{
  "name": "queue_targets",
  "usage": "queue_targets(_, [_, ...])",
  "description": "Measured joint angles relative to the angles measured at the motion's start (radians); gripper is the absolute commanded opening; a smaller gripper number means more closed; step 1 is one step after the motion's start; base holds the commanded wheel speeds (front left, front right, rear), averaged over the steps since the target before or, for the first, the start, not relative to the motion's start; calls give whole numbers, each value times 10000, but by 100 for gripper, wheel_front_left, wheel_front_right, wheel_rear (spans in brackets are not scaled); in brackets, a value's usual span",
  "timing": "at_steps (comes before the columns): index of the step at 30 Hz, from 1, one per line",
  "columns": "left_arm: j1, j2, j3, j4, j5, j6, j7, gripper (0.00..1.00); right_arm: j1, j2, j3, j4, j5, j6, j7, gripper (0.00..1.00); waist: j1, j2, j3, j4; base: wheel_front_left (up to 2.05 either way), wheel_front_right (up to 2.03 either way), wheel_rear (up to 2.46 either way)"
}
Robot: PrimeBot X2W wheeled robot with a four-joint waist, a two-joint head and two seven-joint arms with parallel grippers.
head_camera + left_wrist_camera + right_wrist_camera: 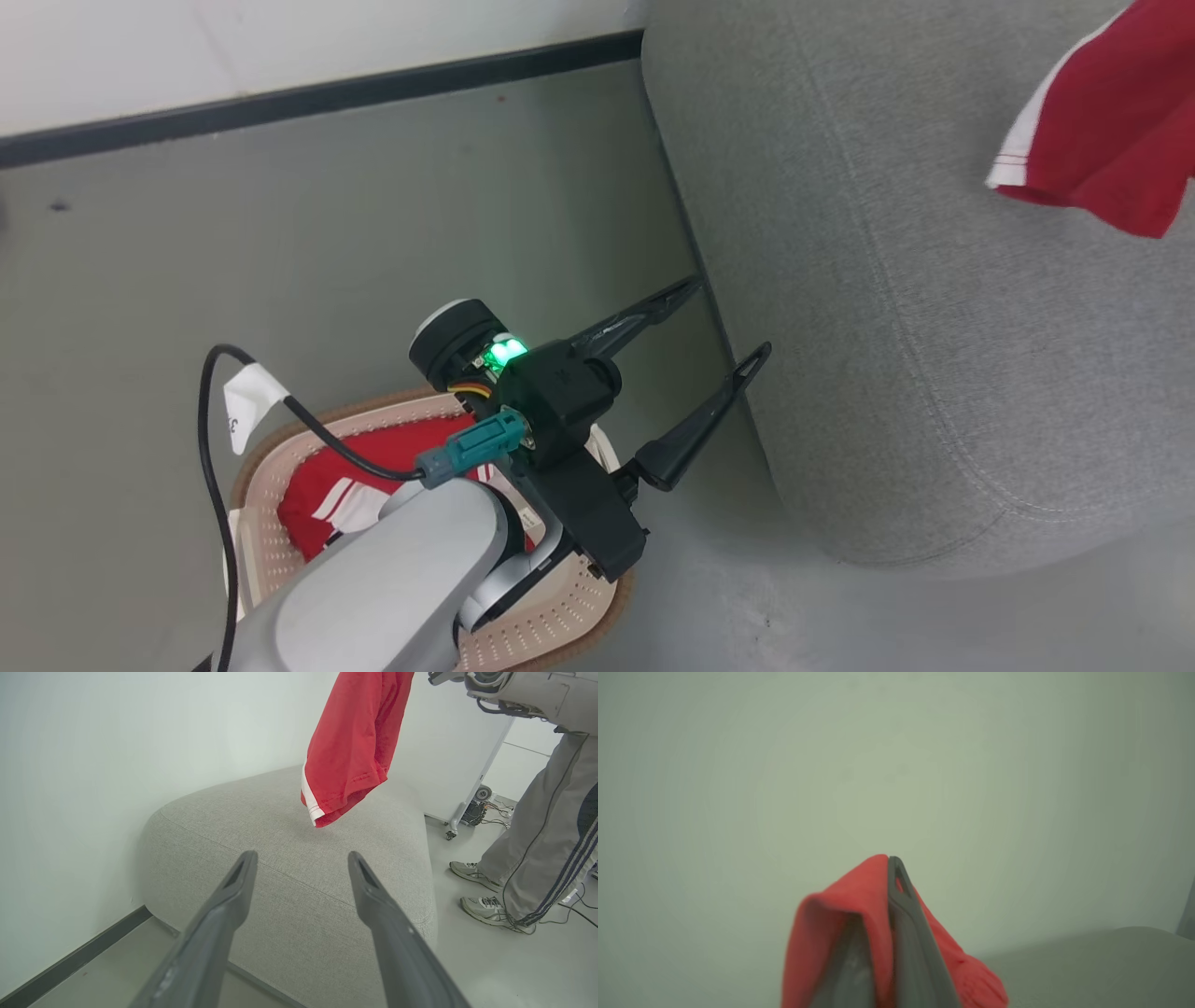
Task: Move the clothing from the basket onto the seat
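Observation:
A red garment with white trim [1111, 131] hangs in the air above the grey seat [934, 327]. In the right wrist view my right gripper [888, 859] is shut on this red cloth [840, 905], which drapes over its fingers. The left wrist view has the same garment [355, 742] dangling over the seat [289, 826], its hem just above the cushion. My left gripper [730, 315] stands open and holds nothing, above the basket [266, 551] and pointing at the seat's edge. A second red garment with white stripes [322, 490] lies in the basket, partly hidden by my left arm.
A person's legs and sneakers [537, 858] stand on the floor at the seat's far side, with cables near them. A white wheeled cabinet [448, 742] is behind the seat. A wall with a black baseboard [327, 93] runs behind the basket and seat.

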Motion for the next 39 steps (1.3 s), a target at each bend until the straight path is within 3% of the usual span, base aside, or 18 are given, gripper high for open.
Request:
queue_targets(11, [-624,17,207,-138,127,0,142,100,-1121,-94,1037,965,322,0,127,0,0,0,1472,600,0,0,0])
queue_targets(16, [-624,205,284,134,297,-2,19,100,-1087,-54,2105,1896,320,0,132,0,-1,1,2030,870,0,0,0])
queue_targets(27, [-645,186,324,349,293,-12,-155,100,-823,-366,3820,2846,219,2,792,0,-2,0,2018,800,0,0,0])
queue_targets(34, [-779,194,359,512,280,-15,-384,100,-674,-355,4335,3810,449,2,1626,0,-3,-1,1773,781,0,0,0])
queue_targets(35, [-779,186,355,506,280,-15,-384,100,-674,-355,4389,3822,477,2,1666,7,-3,-1,1744,776,0,0,0])
queue_targets(38, [-779,180,355,504,280,-15,-387,100,-680,-347,4504,3871,512,2,1822,65,-3,-1,1704,771,0,0,0])
queue_targets(39, [-779,188,357,506,280,-15,-420,100,-681,-343,4567,3916,514,2,1891,94,-3,-1,1687,769,0,0,0])
